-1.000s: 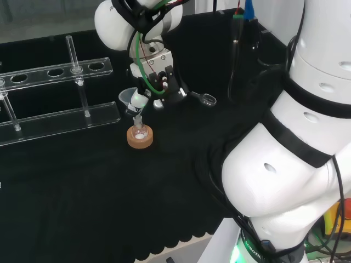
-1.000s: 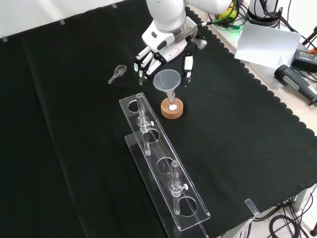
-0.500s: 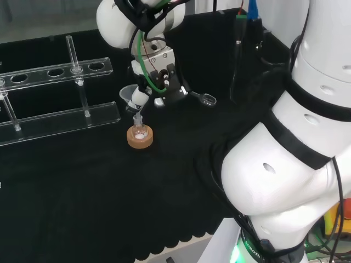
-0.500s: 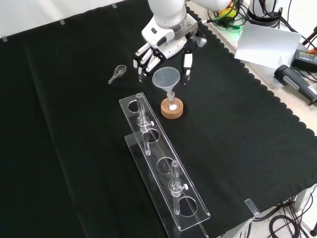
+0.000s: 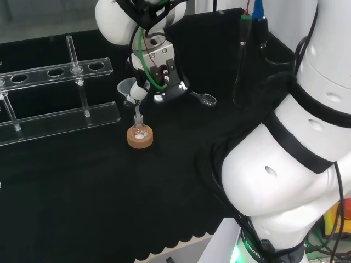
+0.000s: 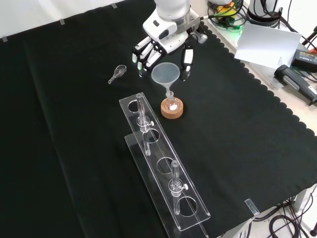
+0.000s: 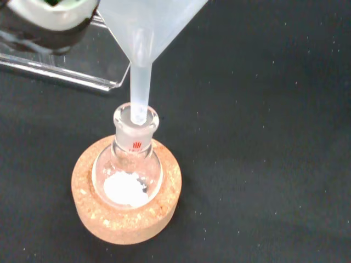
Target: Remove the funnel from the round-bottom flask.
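1. Now the hand (image 6: 166,42) is hanging over the funnel (image 6: 165,75), coming in from the top of the front view, with its fingers (image 6: 143,53) curving down on the funnel's left side and the thumb (image 6: 186,62) reaching down on its right.
2. Fingers and thumb are sitting at the funnel's rim in that view, and the funnel is hanging upright between them; the hand is looking closed on the funnel, pinching its cone.
3. Seen in the head view, the hand (image 5: 159,76) is tilting forward beneath the arm's white links, and the funnel (image 5: 127,87) is showing just to its left.
4. Below, the round-bottom flask (image 7: 129,164) is sitting upright in a cork ring (image 7: 127,211) on the black cloth (image 6: 247,129).
5. Up close in the wrist view, the funnel (image 7: 148,27) is showing its stem pointing straight down, the tip lying just inside the flask's neck opening.
6. White powder (image 7: 125,189) is resting in the flask's bottom.
7. Writing: a small red mark is sitting on the flask's neck, too small to read.
8. Beside the flask, a clear tube rack (image 6: 163,173) is standing with glass tubes in it, and a small clear scoop (image 6: 117,73) is lying on the cloth left of the hand in the front view.
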Robot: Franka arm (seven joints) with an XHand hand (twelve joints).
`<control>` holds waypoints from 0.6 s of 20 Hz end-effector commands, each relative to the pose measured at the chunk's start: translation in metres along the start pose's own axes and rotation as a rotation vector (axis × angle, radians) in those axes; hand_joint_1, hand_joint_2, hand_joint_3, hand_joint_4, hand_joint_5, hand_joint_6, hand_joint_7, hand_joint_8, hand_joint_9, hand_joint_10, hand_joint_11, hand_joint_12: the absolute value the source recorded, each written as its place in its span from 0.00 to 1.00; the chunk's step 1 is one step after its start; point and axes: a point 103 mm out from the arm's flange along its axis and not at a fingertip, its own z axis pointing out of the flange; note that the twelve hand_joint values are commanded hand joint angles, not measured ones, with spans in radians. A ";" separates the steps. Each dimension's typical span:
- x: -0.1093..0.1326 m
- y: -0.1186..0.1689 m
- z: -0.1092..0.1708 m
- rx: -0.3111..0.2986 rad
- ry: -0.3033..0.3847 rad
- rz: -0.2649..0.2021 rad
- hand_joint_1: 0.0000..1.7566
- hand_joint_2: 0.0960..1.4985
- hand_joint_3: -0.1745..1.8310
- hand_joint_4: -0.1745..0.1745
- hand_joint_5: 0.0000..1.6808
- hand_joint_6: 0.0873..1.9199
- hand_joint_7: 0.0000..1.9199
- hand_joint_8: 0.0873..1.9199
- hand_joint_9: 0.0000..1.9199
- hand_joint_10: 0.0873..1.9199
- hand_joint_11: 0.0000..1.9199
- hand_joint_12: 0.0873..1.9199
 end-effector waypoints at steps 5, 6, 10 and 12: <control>-0.005 -0.004 -0.019 -0.044 -0.011 -0.009 0.51 0.41 0.13 0.41 0.26 0.00 0.51 0.14 0.22 0.28 0.00 0.51; -0.005 -0.004 -0.022 -0.048 -0.010 -0.008 0.51 0.41 0.13 0.41 0.26 0.00 0.51 0.14 0.22 0.28 0.00 0.51; -0.010 -0.005 -0.034 -0.074 -0.017 -0.005 0.51 0.41 0.14 0.41 0.26 0.00 0.52 0.14 0.23 0.27 0.00 0.51; -0.013 -0.006 -0.046 -0.100 -0.017 -0.004 0.51 0.41 0.14 0.41 0.27 0.00 0.52 0.14 0.23 0.27 0.00 0.51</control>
